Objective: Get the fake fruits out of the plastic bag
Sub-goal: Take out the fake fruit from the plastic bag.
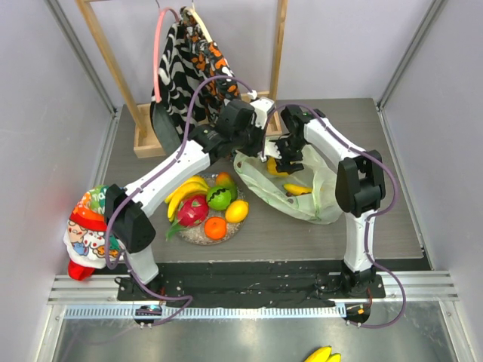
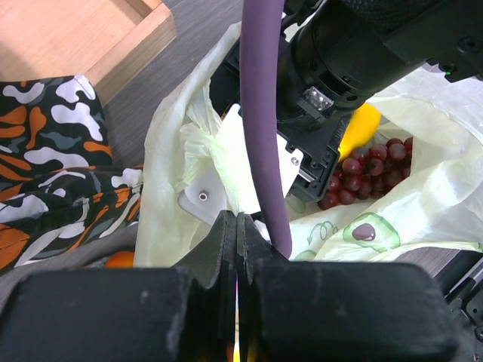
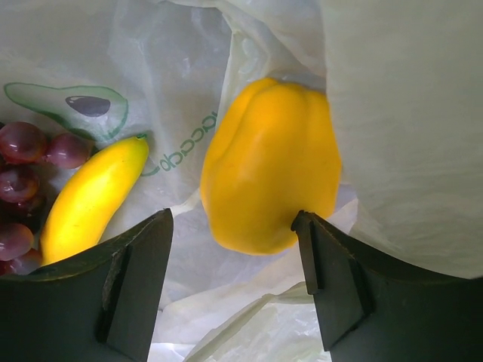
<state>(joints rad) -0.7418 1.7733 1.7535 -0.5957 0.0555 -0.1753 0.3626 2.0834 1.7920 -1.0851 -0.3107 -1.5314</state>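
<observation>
**Ana:** Black fingers (image 3: 139,286) of the right hand (image 3: 232,226) fill the bottom of its wrist view. They stand apart, one to either side of the lower end of a yellow lobed fruit (image 3: 268,173).

**Ben:** Squeezing it?

**Ana:** No. One finger stands clear of the fruit, and the other only overlaps its edge. The fruit lies on the film of the plastic bag (image 3: 173,68). A banana (image 3: 90,200) lies beside it, and purple grapes (image 3: 19,188) sit at the frame's left edge.

**Ben:** And the left hand (image 2: 236,234)?

**Ana:** Its fingers are pressed together, with the tips right at the bag's bunched rim. I cannot tell whether any film is caught between them. Beyond them the right arm (image 2: 362,53) reaches into the bag's mouth, next to the grapes. A patterned cloth (image 2: 45,166) lies off to the left.

**Ben:** Where does the bag sit?

**Ana:** Seen from above, it lies on the grey tabletop (image 1: 392,151), right of centre. Its mouth is turned toward the spot where the two hands meet. Near its left side a dish (image 1: 198,235) holds a banana bunch (image 1: 185,192), a dragon fruit (image 1: 194,211), a small watermelon (image 1: 219,197), an orange (image 1: 216,228), a lemon (image 1: 237,211) and a mango (image 1: 225,179), all outside the bag.
</observation>
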